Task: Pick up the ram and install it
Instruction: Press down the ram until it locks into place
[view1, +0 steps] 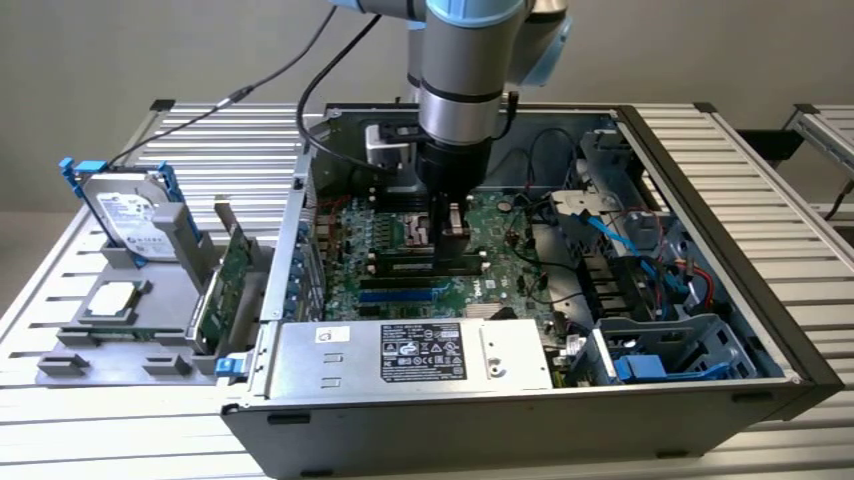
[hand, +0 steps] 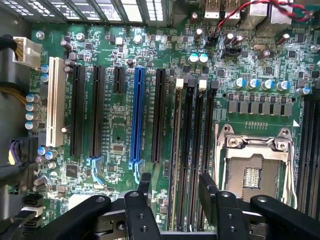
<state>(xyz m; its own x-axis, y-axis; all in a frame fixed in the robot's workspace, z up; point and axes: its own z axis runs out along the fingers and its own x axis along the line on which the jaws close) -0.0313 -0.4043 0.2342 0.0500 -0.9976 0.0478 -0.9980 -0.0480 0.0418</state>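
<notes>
Looking at the exterior view first, I see the arm reaching straight down into the open computer case (view1: 467, 440), which lies on the slatted tabletop (view1: 120, 430). The gripper (view1: 455, 260) is low over the green motherboard (view1: 360, 225), near the middle of the board. The ram (view1: 404, 264) stands on edge in a memory slot there. It is a dark, narrow stick running from the fingers towards the exterior view's left, just beside them. I cannot tell from here whether a finger touches it. Blue slots (view1: 400, 296) lie just in front of it, and the silver power supply (view1: 414, 352) with its black label sits nearer the camera. Outside the case, at the exterior view's left, a hard drive (view1: 130, 215) and a green expansion card (view1: 235, 268) stand upright in grey holders.

Turning to the wrist view, I see the jaws standing apart. The two black fingers (hand: 144, 192) sit either side of the row of long memory slots (hand: 192, 150), with nothing clamped between them. I cannot tell from this angle which slot carries the ram. The metal processor socket (hand: 252, 162) is just beside the slots, and a blue expansion slot (hand: 138, 115) lies on their other side.
</notes>
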